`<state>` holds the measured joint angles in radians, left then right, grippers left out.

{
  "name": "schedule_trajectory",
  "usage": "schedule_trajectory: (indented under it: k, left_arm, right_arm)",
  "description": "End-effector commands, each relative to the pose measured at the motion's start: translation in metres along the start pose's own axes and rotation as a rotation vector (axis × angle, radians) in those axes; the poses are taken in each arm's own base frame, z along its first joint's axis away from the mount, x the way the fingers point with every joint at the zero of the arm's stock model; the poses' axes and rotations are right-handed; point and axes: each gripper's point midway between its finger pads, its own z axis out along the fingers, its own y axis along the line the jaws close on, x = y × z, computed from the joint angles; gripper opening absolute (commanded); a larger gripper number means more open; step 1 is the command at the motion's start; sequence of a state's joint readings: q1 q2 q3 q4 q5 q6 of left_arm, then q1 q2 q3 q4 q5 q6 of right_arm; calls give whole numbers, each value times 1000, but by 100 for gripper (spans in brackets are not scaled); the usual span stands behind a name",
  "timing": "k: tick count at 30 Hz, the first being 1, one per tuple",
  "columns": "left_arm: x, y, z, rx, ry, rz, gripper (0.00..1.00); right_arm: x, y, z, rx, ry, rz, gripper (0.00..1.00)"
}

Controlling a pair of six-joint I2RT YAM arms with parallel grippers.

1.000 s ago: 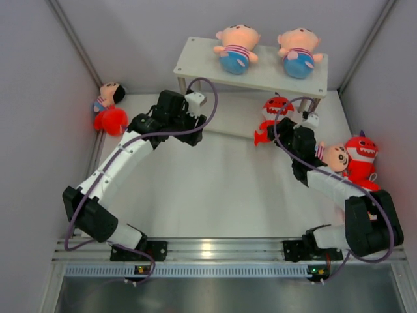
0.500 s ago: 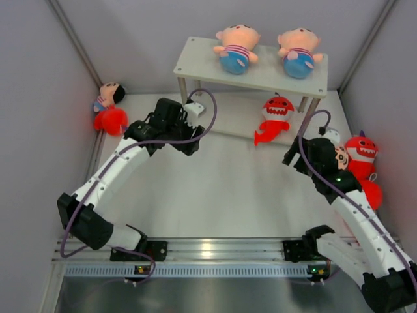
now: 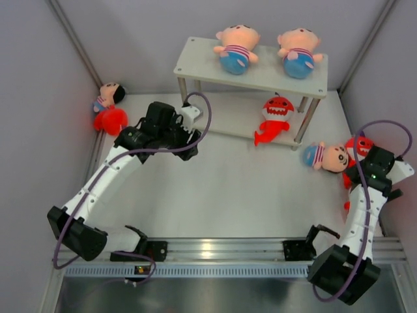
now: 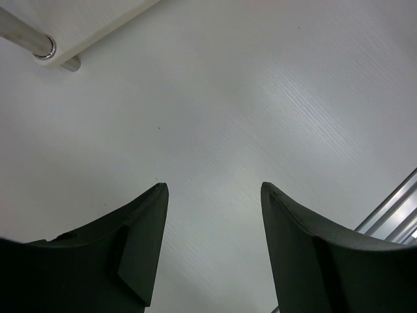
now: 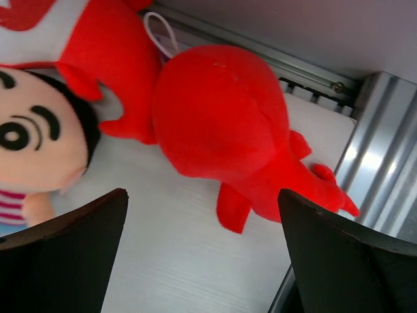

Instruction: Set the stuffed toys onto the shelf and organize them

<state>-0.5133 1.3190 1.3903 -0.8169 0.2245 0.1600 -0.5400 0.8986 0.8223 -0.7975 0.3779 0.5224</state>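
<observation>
**Left side.** A left doll (image 3: pixel 109 94) and a red toy (image 3: pixel 111 120), probably a shark, lie touching each other, well to the left of the left gripper (image 4: pixel 214 189), which hangs half open and empty above bare bench (image 4: pixel 260 98).

**Centre.** The shelf (image 3: pixel 260 77) stands ahead and to the right of that gripper. Two dolls (image 3: pixel 236 49), (image 3: pixel 300 53) sit on its top board, and a shelved shark (image 3: pixel 275 117) sits on the lower one.

**Right side.** The right gripper (image 5: pixel 202 192) is spread wide and grasps nothing. The right shark (image 5: pixel 218 124) lies just ahead of its jaws, and the right doll (image 5: pixel 39 143) lies to the shark's left, apart from it.

**Step in hand.** This is judged to be the approach to pick up the right shark. The next move calls for lowering the gripper over the shark's body and closing on it without catching the doll.
</observation>
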Motion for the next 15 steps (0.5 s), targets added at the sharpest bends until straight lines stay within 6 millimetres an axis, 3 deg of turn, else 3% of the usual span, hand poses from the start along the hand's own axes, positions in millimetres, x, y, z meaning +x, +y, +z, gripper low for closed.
schedule_trajectory:
  k: [1, 4, 7, 10, 15]
  left_arm:
    - [-10, -8, -14, 32, -60, 36, 65]
    - [-12, -9, -17, 39, -66, 46, 65]
    - [-14, -9, -20, 35, -78, 54, 65]
    - [-14, -9, -24, 32, -83, 59, 65]
    - [-15, -7, -26, 15, -84, 62, 65]
  right_arm:
    - [-9, -27, 5, 145, -86, 81, 100]
    - [1, -22, 18, 112, -85, 124, 99]
    - [24, -27, 44, 159, -20, 127, 99]
    - [32, -34, 63, 232, 29, 95, 99]
    - [29, -21, 81, 197, 67, 18, 99]
